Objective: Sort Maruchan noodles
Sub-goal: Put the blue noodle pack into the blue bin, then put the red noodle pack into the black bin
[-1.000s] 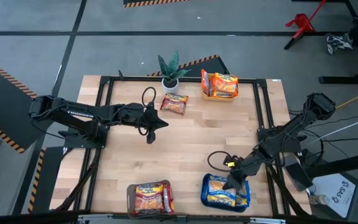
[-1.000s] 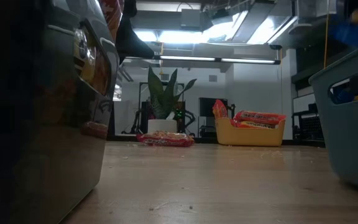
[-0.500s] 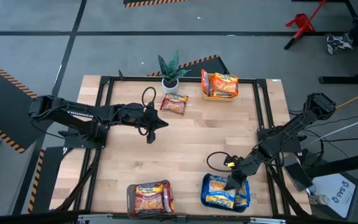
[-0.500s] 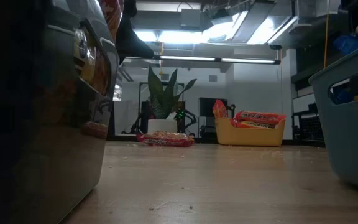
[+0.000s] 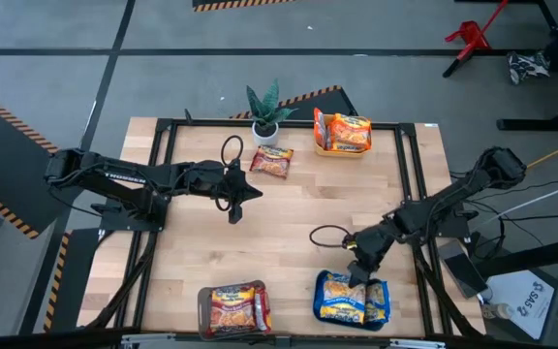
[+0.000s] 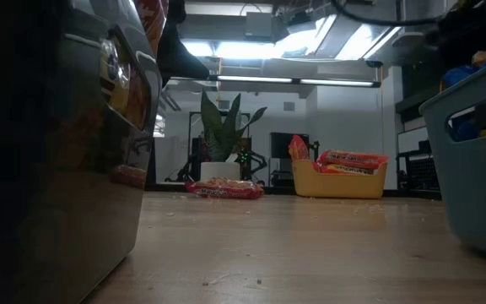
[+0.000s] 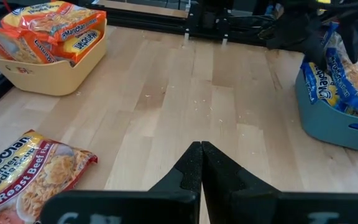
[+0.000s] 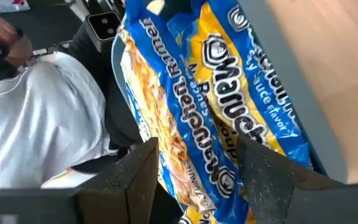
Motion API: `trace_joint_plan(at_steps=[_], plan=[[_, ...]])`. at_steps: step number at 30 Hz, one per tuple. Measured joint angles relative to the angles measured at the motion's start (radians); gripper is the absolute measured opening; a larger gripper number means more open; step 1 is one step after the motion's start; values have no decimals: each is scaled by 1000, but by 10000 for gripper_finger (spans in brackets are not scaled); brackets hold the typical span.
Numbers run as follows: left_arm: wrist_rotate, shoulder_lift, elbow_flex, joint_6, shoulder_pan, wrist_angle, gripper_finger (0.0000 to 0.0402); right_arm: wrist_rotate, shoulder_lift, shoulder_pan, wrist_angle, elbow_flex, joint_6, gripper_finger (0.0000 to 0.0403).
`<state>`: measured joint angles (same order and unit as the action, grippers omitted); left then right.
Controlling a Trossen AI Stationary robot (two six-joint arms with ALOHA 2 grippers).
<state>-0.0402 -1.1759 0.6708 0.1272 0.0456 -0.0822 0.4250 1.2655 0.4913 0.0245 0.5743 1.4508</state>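
Blue Maruchan noodle packets (image 5: 350, 301) (image 8: 229, 93) lie piled in a blue tray (image 5: 318, 302) at the near right. My right gripper (image 5: 356, 273) (image 8: 197, 149) hovers just above the tray's far edge, tilted down, open, its fingers on either side of the packets without touching them. One red roast-beef packet (image 5: 272, 161) (image 7: 23, 177) lies flat on the table by the plant. My left gripper (image 5: 243, 197) (image 7: 201, 149) waits shut above the table's left-middle, holding nothing.
A yellow tray (image 5: 342, 152) of orange packets stands at the far edge, a brown tray (image 5: 204, 308) of red packets at the near edge. A potted plant (image 5: 266, 111) stands at the far middle. A person in a white shirt (image 8: 42, 112) sits beyond the near right corner.
My right gripper has shifted slightly over the blue tray, rolling its wrist. In the low view the blue packet at the tray's top has sunk lower onto the pile.
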Motion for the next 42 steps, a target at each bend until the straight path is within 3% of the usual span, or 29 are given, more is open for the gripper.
trace_joint_plan(at_steps=[6, 10, 16, 24, 28, 30, 37, 42], plan=[[-9, 0, 1, -56, 0, 8, 0, 128, 0, -102, 16, 0, -69, 200], [-87, -10, -4, -107, 17, 27, 0, 203, -19, -180, 17, 0, -109, 200], [-33, -9, -111, -112, 99, -116, 0, 222, -115, -324, 15, 1, -165, 200], [-43, -44, -292, -104, 270, -420, 0, 1, -186, -498, -108, 3, -348, 200], [67, -131, -296, -47, 330, -510, 0, -103, -179, -540, -180, 4, -500, 200], [76, -190, -286, -27, 332, -533, 0, -166, -173, -547, -188, 3, -573, 200], [-129, -366, -212, -5, 332, -549, 0, -420, -169, -545, -193, 3, -731, 200], [-141, -480, -146, 3, 332, -549, 0, -486, -169, -545, -199, 3, -784, 200]])
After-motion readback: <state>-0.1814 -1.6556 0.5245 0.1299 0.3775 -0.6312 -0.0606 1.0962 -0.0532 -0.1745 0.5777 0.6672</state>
